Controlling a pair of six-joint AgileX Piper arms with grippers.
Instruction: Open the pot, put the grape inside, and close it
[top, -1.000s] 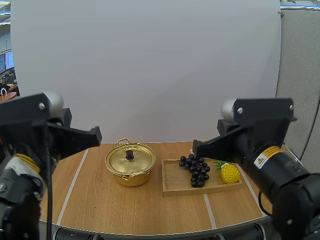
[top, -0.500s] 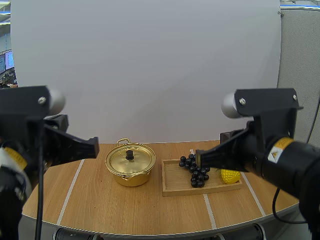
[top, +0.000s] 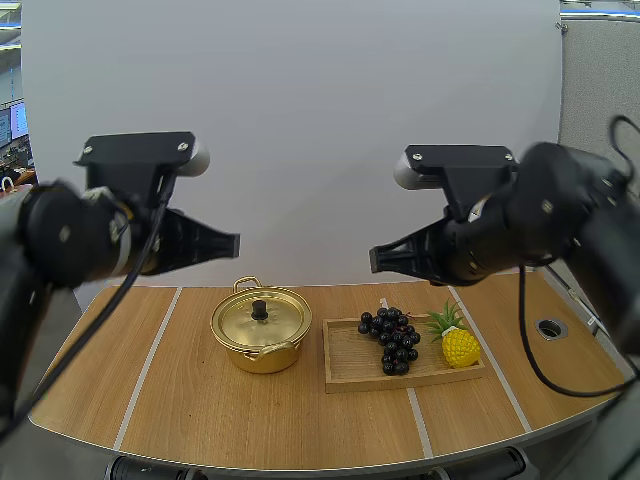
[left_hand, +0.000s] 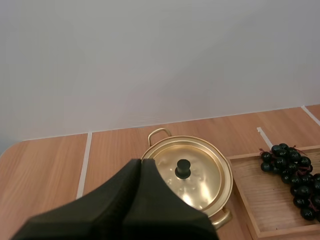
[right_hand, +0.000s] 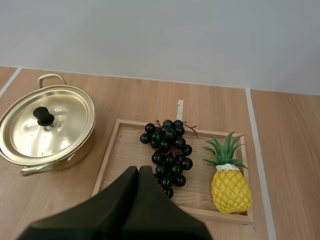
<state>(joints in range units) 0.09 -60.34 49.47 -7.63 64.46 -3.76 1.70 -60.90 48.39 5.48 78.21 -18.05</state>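
Pot: lower centre of the frame, lid on; you come straight down on the knob.
Grapes: right of it.
Left end effector: fingers together, empty; part them before descending.
Right end effector: together, empty.

No legible text, label, brand, number or sign anywhere. Bare of lettering: the gold pot and its lid, the wooden tray, the pineapple and the table.
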